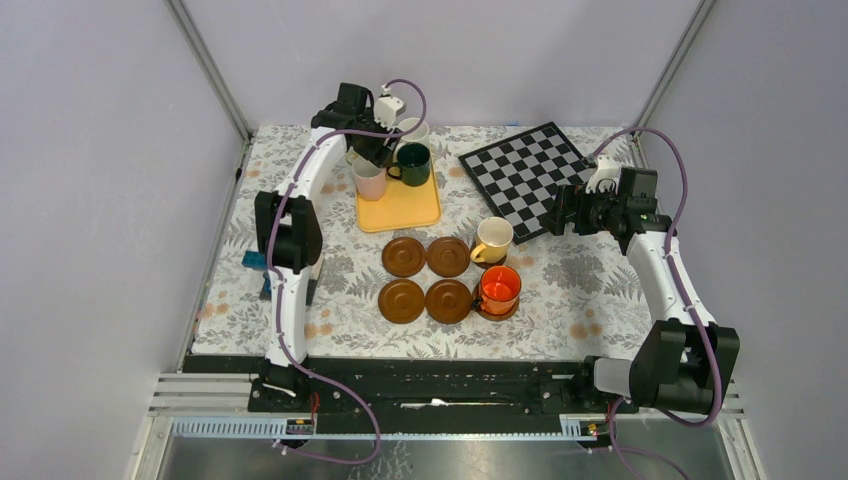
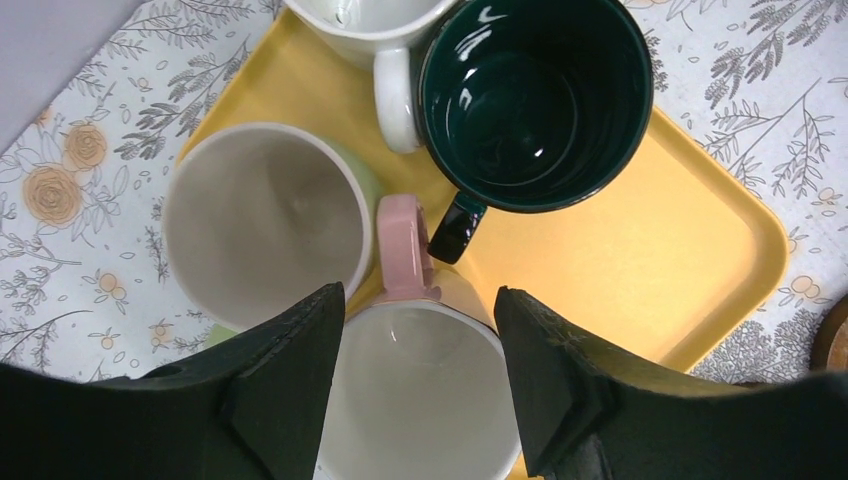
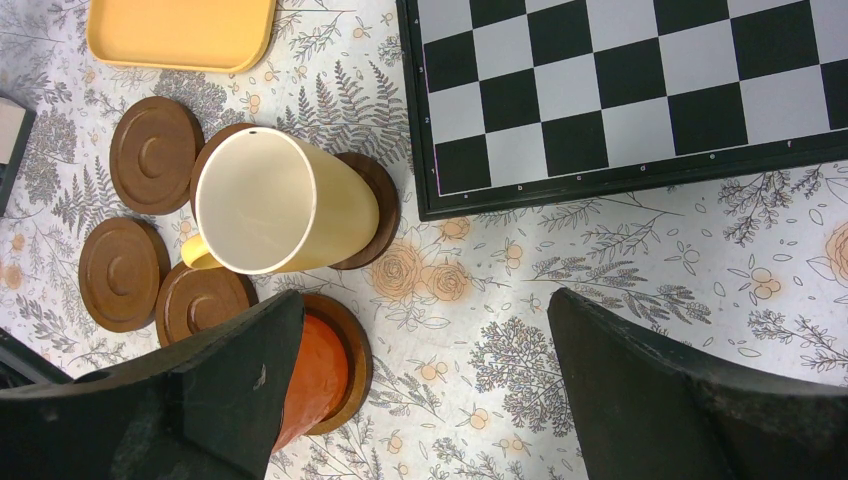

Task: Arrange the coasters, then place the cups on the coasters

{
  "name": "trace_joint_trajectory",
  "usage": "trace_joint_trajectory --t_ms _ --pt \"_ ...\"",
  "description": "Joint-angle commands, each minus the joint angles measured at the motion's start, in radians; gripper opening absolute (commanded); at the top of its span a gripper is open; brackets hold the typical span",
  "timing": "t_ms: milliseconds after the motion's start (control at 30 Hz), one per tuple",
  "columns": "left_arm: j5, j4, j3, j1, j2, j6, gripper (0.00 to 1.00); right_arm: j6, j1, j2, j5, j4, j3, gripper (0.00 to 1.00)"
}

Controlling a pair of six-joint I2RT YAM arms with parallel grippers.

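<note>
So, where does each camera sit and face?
Top external: above and behind, looking down on the table; left arm and right arm show.
Left wrist: on the left arm, facing down; left tool straddles the pink cup.
Right wrist: on the right arm, facing down at yellow cup and chessboard; open right tool shows.
Shared: the yellow tray, in all three.
</note>
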State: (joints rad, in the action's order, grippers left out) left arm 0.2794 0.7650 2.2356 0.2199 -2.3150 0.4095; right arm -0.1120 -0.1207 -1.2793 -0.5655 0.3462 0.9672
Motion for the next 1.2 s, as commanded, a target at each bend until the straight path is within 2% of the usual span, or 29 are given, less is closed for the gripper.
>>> trace_joint_trajectory --t_ms 0,1167 --pt "0.041 0.016 0.007 0.005 0.019 -0.003 0.63 -0.01 -0.004 0.018 0.007 -0.032 0.002 1.0" --pt "0.074 0.116 0.007 0.057 0.013 0.097 0.57 -0.011 -0.004 0.014 0.01 -0.032 0.005 1.0"
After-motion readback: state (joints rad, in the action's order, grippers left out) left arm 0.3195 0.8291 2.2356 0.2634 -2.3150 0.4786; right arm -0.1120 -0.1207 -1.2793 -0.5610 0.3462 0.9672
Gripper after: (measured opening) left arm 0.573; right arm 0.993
